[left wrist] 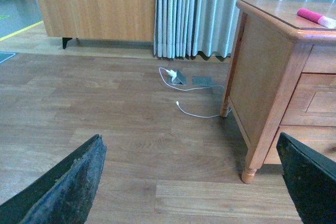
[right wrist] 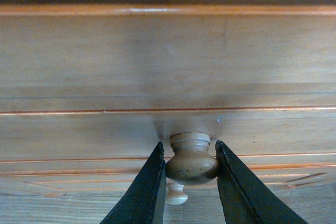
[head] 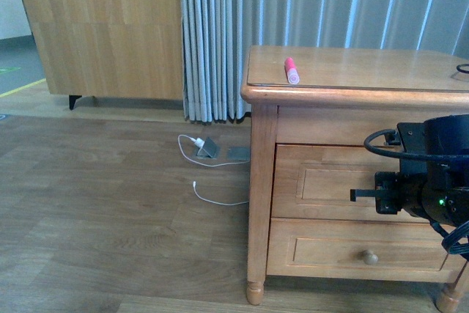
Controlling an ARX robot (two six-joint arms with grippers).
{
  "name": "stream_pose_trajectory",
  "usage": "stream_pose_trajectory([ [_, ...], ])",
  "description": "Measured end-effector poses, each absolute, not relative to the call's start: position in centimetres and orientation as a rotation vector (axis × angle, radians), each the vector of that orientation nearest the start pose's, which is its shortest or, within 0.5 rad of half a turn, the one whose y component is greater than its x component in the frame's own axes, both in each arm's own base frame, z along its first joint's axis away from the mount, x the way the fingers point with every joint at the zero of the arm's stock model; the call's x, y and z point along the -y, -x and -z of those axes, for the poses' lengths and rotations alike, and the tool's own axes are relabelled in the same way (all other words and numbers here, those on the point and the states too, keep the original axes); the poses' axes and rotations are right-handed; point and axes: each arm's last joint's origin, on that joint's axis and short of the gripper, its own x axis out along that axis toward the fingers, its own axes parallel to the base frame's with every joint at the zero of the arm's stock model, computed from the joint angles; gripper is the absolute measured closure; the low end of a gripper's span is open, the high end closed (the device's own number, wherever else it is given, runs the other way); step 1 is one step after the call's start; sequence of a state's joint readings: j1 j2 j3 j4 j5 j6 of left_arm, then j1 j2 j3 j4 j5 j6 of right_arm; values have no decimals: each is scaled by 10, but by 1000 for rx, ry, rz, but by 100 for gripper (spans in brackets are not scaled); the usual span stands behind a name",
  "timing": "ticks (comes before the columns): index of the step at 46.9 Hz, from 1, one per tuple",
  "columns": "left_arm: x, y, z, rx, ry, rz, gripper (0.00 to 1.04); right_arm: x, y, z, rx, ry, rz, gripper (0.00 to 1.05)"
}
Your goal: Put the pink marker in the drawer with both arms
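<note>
Brown wood floor runs under a small wooden table (head: 258, 94) with drawers. On top lies the pink marker (head: 292, 70), not picked up yet. The right gripper (right wrist: 189, 146) squeezes the knob (right wrist: 192, 164) of the upper drawer (head: 322, 181), likely to pull it open. It is closed, so its inside is hidden. The left gripper (left wrist: 189, 137) is spread wide, holding nothing

Right arm (head: 429, 181) crowds drawer (head: 322, 181) front, fingers (right wrist: 144, 192) tight on knob (right wrist: 191, 161) — tabletop (head: 366, 64) around pink marker (head: 292, 70) open.

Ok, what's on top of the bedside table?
The pink marker lies near the table's front edge; a dark cable shows at the right. The top's far right is out of frame.
</note>
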State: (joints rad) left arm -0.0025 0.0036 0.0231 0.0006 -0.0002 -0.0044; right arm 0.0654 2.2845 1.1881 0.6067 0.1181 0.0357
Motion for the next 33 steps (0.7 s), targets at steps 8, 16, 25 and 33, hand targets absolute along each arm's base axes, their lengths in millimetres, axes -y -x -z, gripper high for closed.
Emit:
stream_pose_trajectory([
  [8, 0, -96, -171, 20, 4, 2, 6, -24, -435, -66, -496, -24, 41, 82],
  [16, 0, -96, -171, 20, 4, 2, 6, -23, -405, -69, -521, -70, 13, 83],
  [25, 0, -96, -171, 20, 4, 2, 6, -18, -343, -72, -568, -107, -27, 83],
  [33, 0, -96, -171, 20, 4, 2, 6, -9, -295, -74, -623, -118, -56, 83],
])
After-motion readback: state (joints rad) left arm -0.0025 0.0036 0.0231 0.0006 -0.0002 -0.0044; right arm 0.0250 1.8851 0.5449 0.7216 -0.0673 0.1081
